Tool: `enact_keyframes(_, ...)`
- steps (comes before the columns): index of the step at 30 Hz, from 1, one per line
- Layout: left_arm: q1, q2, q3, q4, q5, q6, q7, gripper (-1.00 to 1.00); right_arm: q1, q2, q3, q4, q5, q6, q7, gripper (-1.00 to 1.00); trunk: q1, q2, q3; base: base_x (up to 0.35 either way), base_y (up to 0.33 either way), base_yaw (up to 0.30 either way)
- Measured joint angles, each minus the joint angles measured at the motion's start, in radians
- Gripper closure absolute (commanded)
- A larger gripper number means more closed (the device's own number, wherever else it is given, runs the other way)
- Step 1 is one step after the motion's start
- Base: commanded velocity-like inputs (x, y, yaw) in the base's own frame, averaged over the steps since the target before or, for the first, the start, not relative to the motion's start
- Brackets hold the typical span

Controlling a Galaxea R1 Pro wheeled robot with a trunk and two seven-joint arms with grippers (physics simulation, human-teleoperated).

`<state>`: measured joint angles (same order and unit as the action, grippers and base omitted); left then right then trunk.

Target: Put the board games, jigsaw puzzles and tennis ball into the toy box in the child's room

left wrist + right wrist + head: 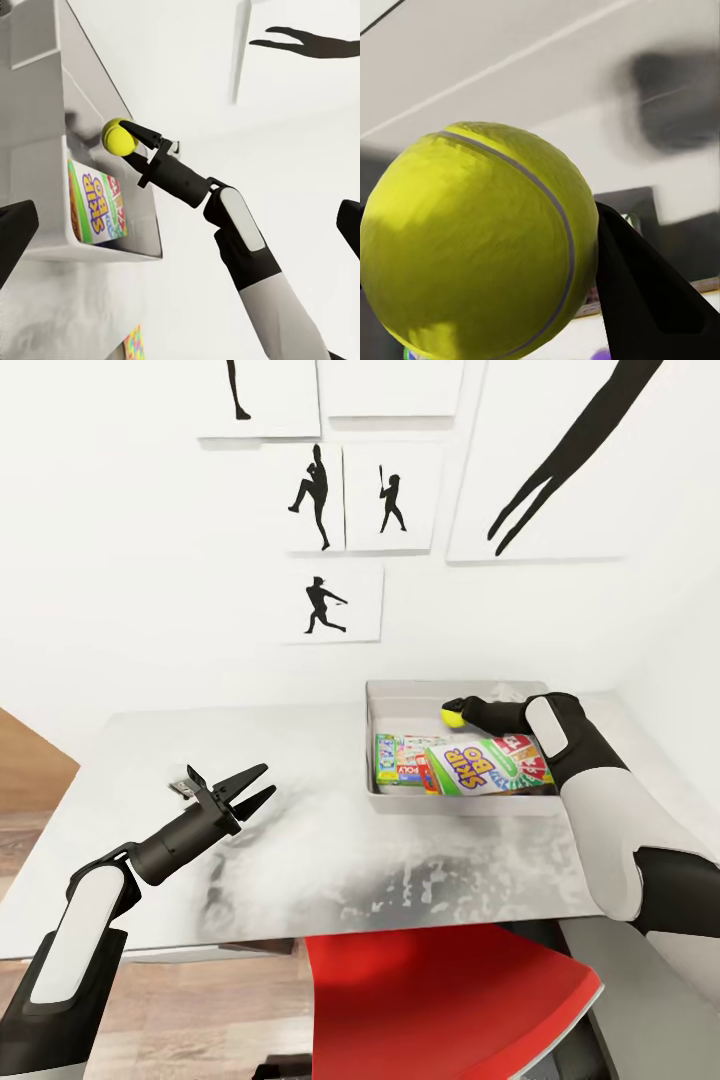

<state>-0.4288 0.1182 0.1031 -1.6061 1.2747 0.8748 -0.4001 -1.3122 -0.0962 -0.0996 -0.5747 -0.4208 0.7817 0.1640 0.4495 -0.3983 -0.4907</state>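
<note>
head view: right gripper (455,712) clamped on tennis ball (452,715), held above toy box (372,740) so it drops inside onto board games (470,765). left gripper (255,785) spread apart, empty, parked over table (300,860), out of the way.

Tennis ball (480,240): fuzzy matt yellow-green felt, pale seam. Right tool (462,710): matt black fingers. Desk (300,830): pale grey top, mottled, slight sheen. Toy box (372,745): smooth matt grey plastic. Board games (490,765): glossy printed card. Floor (30,830): wood plank.
</note>
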Motion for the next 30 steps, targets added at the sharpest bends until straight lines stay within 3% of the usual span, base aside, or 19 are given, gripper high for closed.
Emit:
enact_keyframes(19,0.0,0.0,0.0,0.0,0.0,0.0,-0.001,-1.0,0.0,-0.001,0.0,-0.001,0.0,0.0,0.0,1.0,0.0,0.0,-0.03,0.0,0.0,0.0)
enact_keyframes(30,0.0,0.0,0.0,0.0,0.0,0.0,-0.001,-1.0,0.001,-0.002,0.0,-0.027,0.0,0.0,0.001,1.0,0.0,0.0,-0.036,0.0,0.0,0.0)
